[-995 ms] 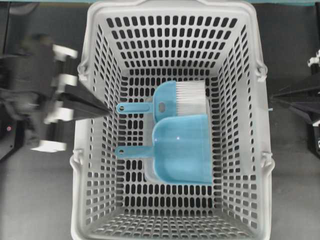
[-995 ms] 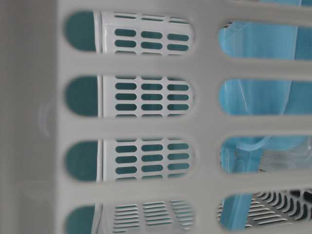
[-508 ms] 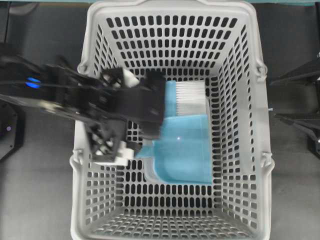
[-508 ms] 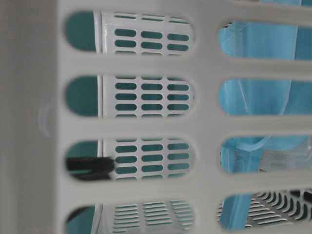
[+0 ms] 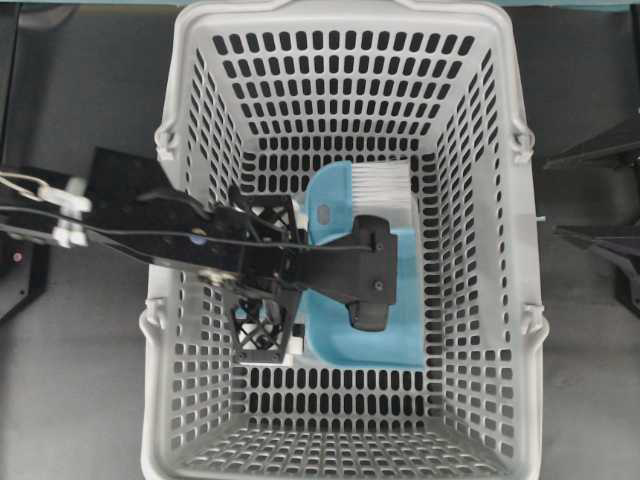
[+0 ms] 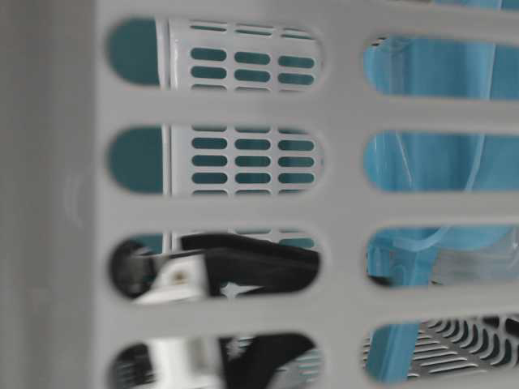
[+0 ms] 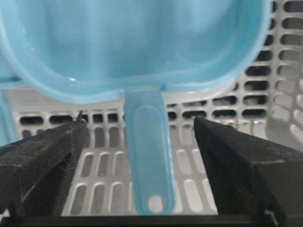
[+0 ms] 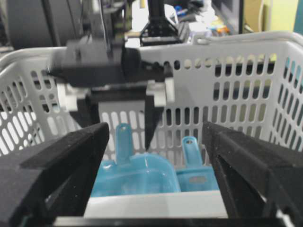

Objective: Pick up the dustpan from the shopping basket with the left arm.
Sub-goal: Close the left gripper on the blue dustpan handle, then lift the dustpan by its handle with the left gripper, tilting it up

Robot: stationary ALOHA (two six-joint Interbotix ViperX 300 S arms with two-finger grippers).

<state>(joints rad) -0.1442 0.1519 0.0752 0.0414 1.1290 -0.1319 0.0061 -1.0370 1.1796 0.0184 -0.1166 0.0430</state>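
Overhead view: basket [image 5: 190,60] fills the middle of the frame, its near edge cut off at the bottom. Inside lie one dustpan [image 5: 405,300] and one brush [image 5: 365,190], side by side across the middle, the brush toward the top. The left arm [image 5: 150,235] reaches in from the left edge and hides the dustpan's handle and much of its pan. The left gripper [image 5: 268,290] is spread, one lattice finger [image 5: 262,330] showing below the arm. At the right edge the right gripper [image 5: 600,195] sits outside the basket, partly cut off.

Table-level view: a blurred basket wall [image 6: 340,211] covers nearly everything. Through its slots show pale blue plastic at the right and black and white gripper parts at the lower left; little else is readable.

Left wrist view: the dustpan's handle [image 7: 147,156] stands between two black fingers [image 7: 42,156], touching neither. The pan is cut off at the top.

Right wrist view: the right gripper's fingers [image 8: 246,161] stand wide apart, holding nothing. Beyond them, in the basket [image 8: 236,66], the left gripper [image 8: 120,123] hangs over the dustpan [image 8: 137,177], with the brush [image 8: 194,177] just right of it.
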